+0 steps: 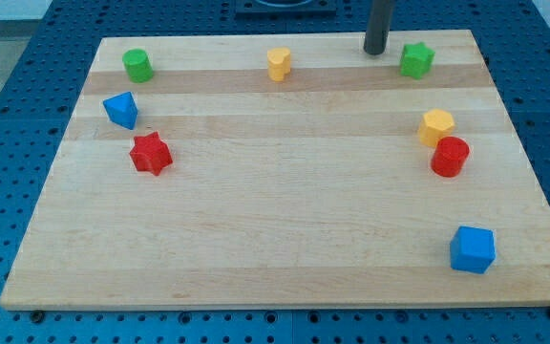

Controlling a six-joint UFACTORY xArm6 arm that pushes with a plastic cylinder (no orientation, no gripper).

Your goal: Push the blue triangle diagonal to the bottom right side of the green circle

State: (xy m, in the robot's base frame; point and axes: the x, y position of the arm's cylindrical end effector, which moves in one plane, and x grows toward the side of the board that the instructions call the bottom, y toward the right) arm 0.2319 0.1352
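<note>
The blue triangle lies near the board's left edge, just below and slightly left of the green circle, which stands at the top left. A red star sits just below and right of the blue triangle. My tip rests at the board's top edge, right of centre, far from the blue triangle and close to the left of a green star.
A yellow block stands at top centre. A yellow hexagon and a red cylinder touch near the right edge. A blue cube sits at the bottom right. The wooden board lies on a blue perforated table.
</note>
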